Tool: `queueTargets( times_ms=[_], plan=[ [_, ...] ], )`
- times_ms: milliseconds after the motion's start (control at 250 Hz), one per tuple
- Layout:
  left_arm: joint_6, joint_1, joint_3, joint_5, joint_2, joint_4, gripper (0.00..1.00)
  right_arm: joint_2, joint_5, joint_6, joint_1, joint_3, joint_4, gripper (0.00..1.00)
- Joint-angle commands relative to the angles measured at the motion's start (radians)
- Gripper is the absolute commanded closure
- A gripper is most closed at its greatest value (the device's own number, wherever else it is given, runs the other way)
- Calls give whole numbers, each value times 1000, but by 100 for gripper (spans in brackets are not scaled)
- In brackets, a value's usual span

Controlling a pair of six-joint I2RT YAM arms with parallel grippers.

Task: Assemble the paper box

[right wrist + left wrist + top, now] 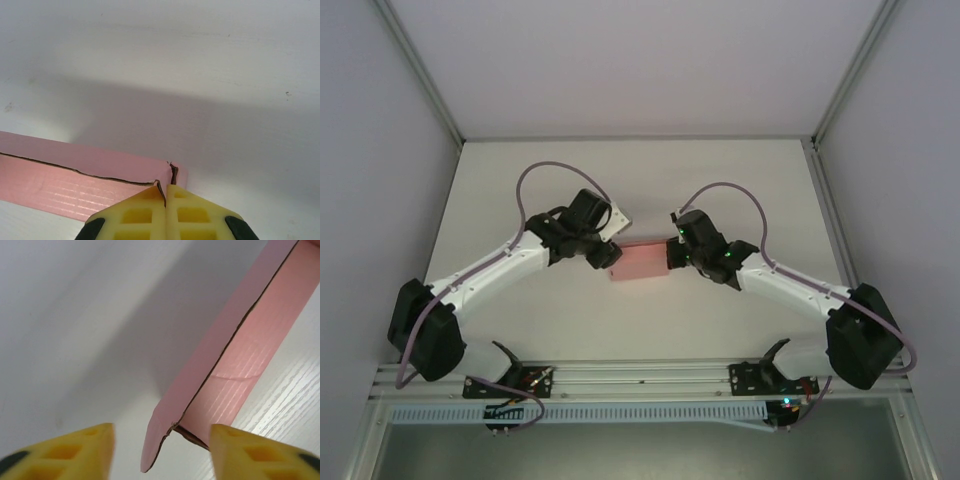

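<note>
Right claw pinches corner of pink thin-card paper box, left claw spread astride its end flap: off-centre closing could crumple flap, or twist box free.

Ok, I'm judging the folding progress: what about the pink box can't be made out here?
Top external: both ends of the paper box sit under the wrists; its creases are too small.
Left wrist: the top right corner cuts off the box's far end; the left fingers' contact is unclear.
Right wrist: the closed right fingers cover the corner they pinch; the left edge cuts off the box.
</note>
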Motion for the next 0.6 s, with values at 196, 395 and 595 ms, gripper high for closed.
queueTargets(
  times_ms=[196,395,595],
  plan=[
    [-82,-17,6,4,-2,-7,72,40,42,15,17,17,-152,97],
    [-85,-27,-1,-1,9,-3,83,40,47,11,31,32,-168,96],
    [-156,-31,14,-1,34,-23,94,41,84,12,52,44,-189,96]
  ],
)
